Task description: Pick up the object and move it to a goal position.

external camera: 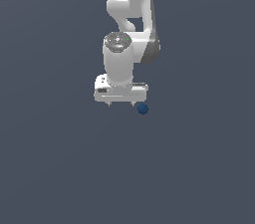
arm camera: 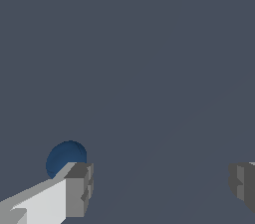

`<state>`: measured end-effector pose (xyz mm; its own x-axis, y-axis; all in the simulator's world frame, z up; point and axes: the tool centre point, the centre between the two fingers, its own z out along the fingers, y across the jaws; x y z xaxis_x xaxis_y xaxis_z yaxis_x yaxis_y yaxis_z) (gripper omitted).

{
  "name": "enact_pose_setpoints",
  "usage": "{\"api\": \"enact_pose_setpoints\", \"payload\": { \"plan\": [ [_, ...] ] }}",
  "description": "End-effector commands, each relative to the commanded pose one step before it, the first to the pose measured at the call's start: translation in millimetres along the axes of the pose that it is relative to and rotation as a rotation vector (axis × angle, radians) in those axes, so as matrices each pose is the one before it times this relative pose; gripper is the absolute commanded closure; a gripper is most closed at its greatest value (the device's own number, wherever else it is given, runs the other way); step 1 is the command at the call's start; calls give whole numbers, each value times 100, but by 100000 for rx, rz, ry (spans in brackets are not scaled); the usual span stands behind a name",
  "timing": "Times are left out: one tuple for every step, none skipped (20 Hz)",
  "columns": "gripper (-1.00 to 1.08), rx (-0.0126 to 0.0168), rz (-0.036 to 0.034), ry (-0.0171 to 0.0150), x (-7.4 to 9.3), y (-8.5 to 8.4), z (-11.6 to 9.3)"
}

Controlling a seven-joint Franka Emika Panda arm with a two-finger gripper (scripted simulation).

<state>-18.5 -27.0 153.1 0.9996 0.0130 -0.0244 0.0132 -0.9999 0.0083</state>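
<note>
A smooth, matt dark blue ball (external camera: 143,109) is seen; the arm (external camera: 127,29) is finished in glossy white, plastic-looking shell.

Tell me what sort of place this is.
Most likely a bare simulated test scene, not a real room: a flat, featureless grey floor with no walls or furniture, one white robot arm with its gripper open, and a single small dark blue ball beside its fingers.

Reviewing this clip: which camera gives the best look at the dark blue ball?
The wrist view: the ball is large there, though one of the fingers covers its lower edge. The exterior view shows the whole ball, small, beside the open gripper toward that view's right.
</note>
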Motion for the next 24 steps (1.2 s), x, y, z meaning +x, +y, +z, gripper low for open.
{"api": "enact_pose_setpoints", "payload": {
  "plan": [
    [-92, -64, -2497, 182, -353, -1179, 805],
    [-92, -32, -1244, 124, -179, -577, 397],
    [-92, -27, -1371, 139, -200, -637, 431],
    [-92, -18, -1500, 155, -223, -698, 465],
    [-92, -7, -1633, 171, -247, -760, 497],
    [-92, 6, -1767, 186, -273, -821, 529],
    [-92, 23, -1867, 198, -294, -867, 548],
    [-92, 37, -1774, 191, -284, -824, 510],
    [-92, 48, -1647, 179, -267, -765, 465],
    [-92, 56, -1519, 166, -249, -706, 421],
    [-92, 61, -1389, 153, -231, -646, 379],
    [-92, 64, -1260, 140, -211, -586, 339],
    [-92, 64, -1129, 126, -191, -525, 300],
    [-92, 62, -997, 112, -170, -464, 261],
    [-92, 57, -866, 98, -148, -403, 224],
    [-92, 52, -732, 83, -126, -341, 188],
    [-92, 44, -600, 68, -104, -280, 153],
    [-92, 36, -467, 53, -81, -217, 118],
    [-92, 26, -335, 38, -58, -156, 84],
    [-92, 16, -199, 23, -35, -93, 50],
    [-92, 5, -68, 8, -11, -32, 17],
    [-92, -1, 294, -135, 50, 120, -70],
    [-92, 0, 0, 0, -1, 0, 34],
    [-92, 0, 0, 0, -4, 1, 102]
  ]
}}
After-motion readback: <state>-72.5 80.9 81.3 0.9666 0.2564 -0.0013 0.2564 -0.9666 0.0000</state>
